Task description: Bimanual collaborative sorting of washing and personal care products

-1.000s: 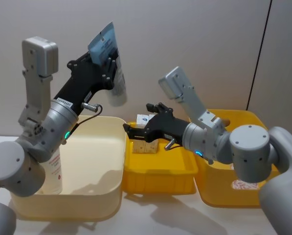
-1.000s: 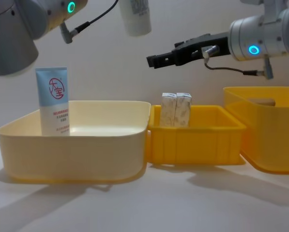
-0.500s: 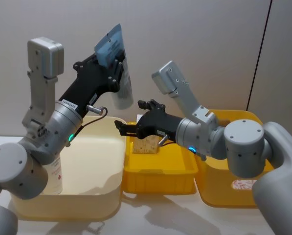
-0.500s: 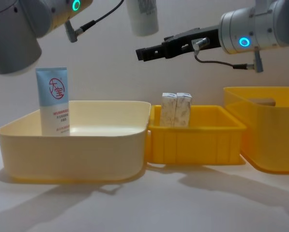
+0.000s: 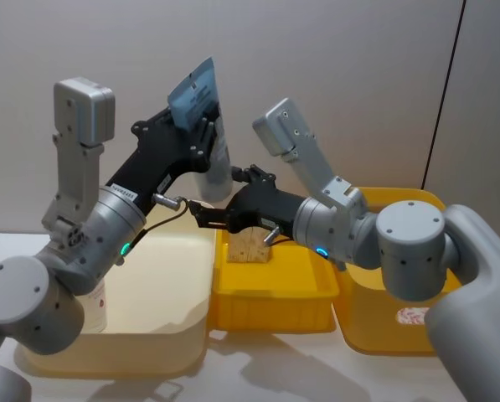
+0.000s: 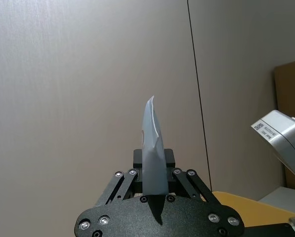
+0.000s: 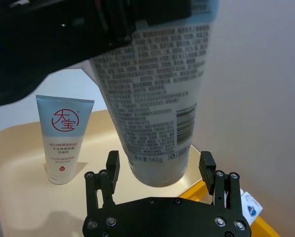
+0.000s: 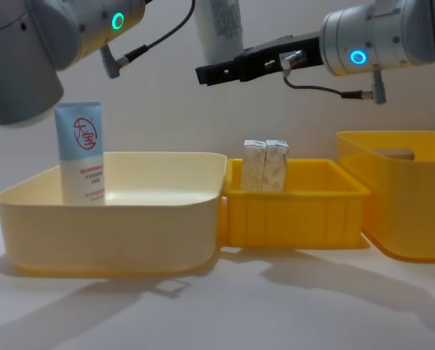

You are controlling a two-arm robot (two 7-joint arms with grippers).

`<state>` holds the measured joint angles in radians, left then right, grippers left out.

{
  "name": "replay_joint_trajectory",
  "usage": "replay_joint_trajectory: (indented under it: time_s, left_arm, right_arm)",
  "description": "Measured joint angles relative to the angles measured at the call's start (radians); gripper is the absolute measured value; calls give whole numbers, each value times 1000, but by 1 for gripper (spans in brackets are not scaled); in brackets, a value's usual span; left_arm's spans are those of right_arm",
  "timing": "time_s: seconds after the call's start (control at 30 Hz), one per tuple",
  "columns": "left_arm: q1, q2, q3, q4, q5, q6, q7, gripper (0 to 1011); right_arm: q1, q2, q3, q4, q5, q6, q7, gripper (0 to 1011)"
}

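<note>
Left claw (image 5: 201, 134) is clamped on the crimped end of the pale blue tube (image 5: 218, 174), cap end hanging down, at 11 o'clock from the cartons (image 5: 250, 249). Your right claw (image 7: 159, 157) sits spread either side of that lower end. The tube looks light and squishy, so grab the stiffer shoulder by the cap.
</note>
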<state>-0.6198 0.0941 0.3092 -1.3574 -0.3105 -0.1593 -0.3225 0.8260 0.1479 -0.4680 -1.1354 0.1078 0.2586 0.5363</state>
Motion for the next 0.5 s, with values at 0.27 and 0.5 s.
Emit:
replay_joint_trajectory:
  time_s: [0.27,0.5]
  left_arm:
    - [-1,-4,8,10,-9,1,-5,234]
    - [-6,-5,17,21,-12,5,-9,234]
  right_arm:
    - [8,-4,-15,1,6,9,11,1001]
    - [13,-10,-21,0,10,10,9,1001]
